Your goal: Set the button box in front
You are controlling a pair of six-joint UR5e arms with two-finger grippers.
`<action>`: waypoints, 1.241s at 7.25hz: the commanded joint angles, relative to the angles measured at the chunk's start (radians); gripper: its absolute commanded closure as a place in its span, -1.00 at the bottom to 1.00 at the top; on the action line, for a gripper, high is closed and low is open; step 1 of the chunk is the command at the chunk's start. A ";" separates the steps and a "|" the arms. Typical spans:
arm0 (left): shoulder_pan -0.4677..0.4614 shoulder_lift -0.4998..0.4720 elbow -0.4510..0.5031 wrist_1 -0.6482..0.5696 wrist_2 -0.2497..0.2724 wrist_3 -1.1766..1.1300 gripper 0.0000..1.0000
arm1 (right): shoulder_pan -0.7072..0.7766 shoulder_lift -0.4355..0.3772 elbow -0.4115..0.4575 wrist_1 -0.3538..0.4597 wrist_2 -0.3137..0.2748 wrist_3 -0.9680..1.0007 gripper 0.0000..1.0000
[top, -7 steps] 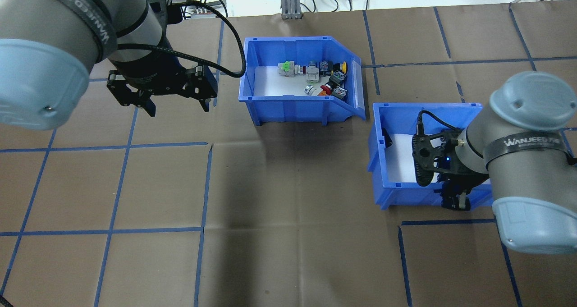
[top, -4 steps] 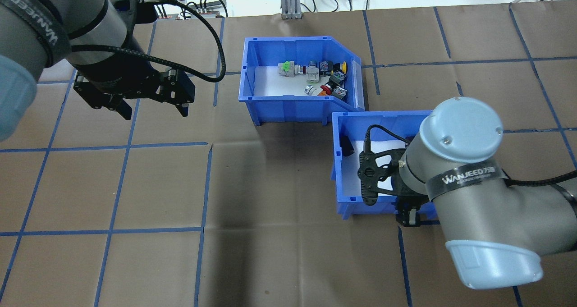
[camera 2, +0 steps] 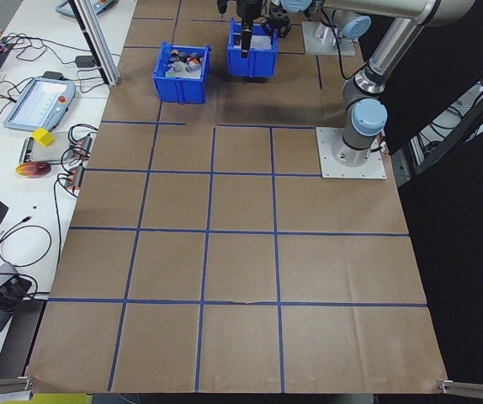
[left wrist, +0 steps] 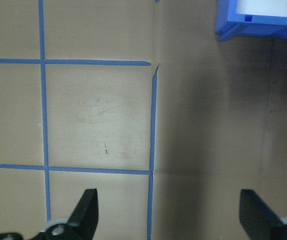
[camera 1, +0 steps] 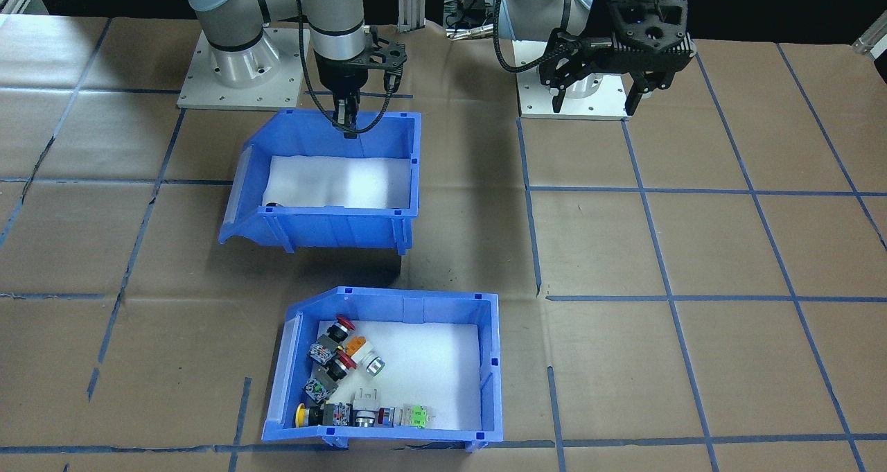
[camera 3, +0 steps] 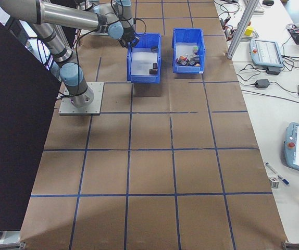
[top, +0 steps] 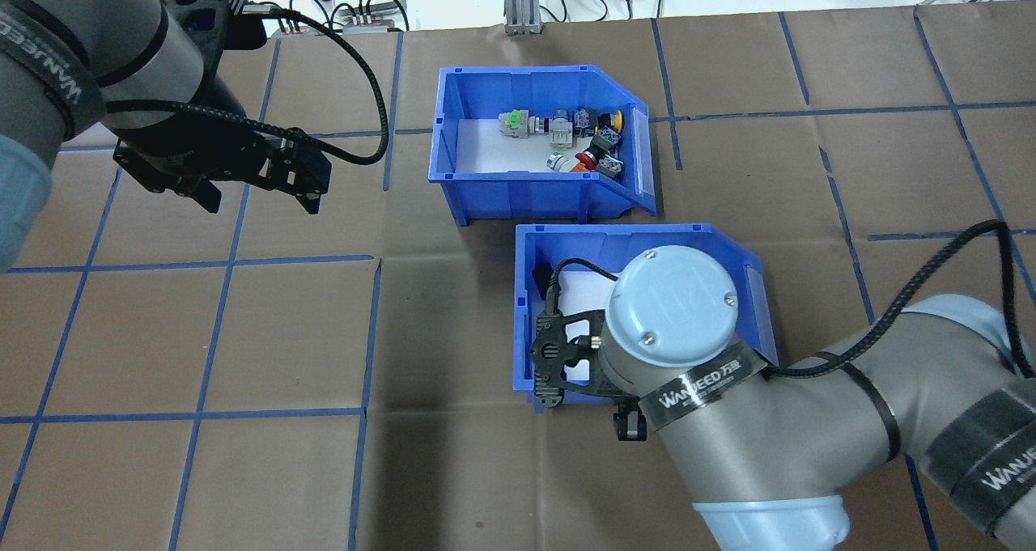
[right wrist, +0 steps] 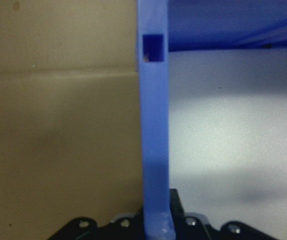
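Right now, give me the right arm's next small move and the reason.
Probably slide the nearly empty bin a little toward the robot's left, then let go. The right gripper is clamped on its robot-side wall, and it sits behind the button box but offset to the robot's right.

This was a robotics lab or test workshop. Two arms stood bolted on metal base plates (camera 1: 239, 84) to a table (camera 2: 241, 278) covered in brown paper marked into squares with blue tape (camera 2: 210, 236). A white side bench (camera 3: 274, 120) held teach pendants (camera 3: 266, 52), loose cables (camera 2: 65, 160) and power adapters, with aluminium framing posts (top: 518, 1) at the table's edge.
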 commanded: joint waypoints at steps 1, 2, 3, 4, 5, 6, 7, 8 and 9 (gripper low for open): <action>0.014 0.005 -0.033 0.073 0.002 0.038 -0.97 | 0.060 0.031 -0.019 -0.009 -0.001 0.035 0.77; 0.014 0.011 -0.033 0.075 0.002 0.036 -0.97 | 0.063 0.034 -0.019 -0.007 0.000 0.035 0.77; 0.014 0.013 -0.033 0.069 -0.001 0.036 -0.97 | 0.066 0.034 -0.019 -0.009 0.002 0.039 0.77; 0.021 0.014 -0.033 0.065 0.004 0.036 -0.97 | 0.071 0.034 -0.019 -0.007 0.003 0.055 0.77; 0.024 0.016 -0.033 0.060 0.005 0.038 -0.97 | 0.083 0.042 -0.019 -0.009 0.006 0.071 0.77; 0.024 0.016 -0.033 0.066 0.004 0.036 -0.97 | 0.100 0.060 -0.019 -0.021 0.005 0.072 0.77; 0.023 0.016 -0.033 0.068 0.004 0.035 -0.97 | 0.109 0.082 -0.019 -0.056 0.003 0.065 0.77; 0.023 0.016 -0.033 0.072 0.004 0.035 -0.97 | 0.109 0.097 -0.019 -0.059 0.003 0.070 0.73; 0.023 0.016 -0.033 0.075 0.002 0.035 -0.97 | 0.109 0.100 -0.019 -0.059 0.003 0.069 -0.28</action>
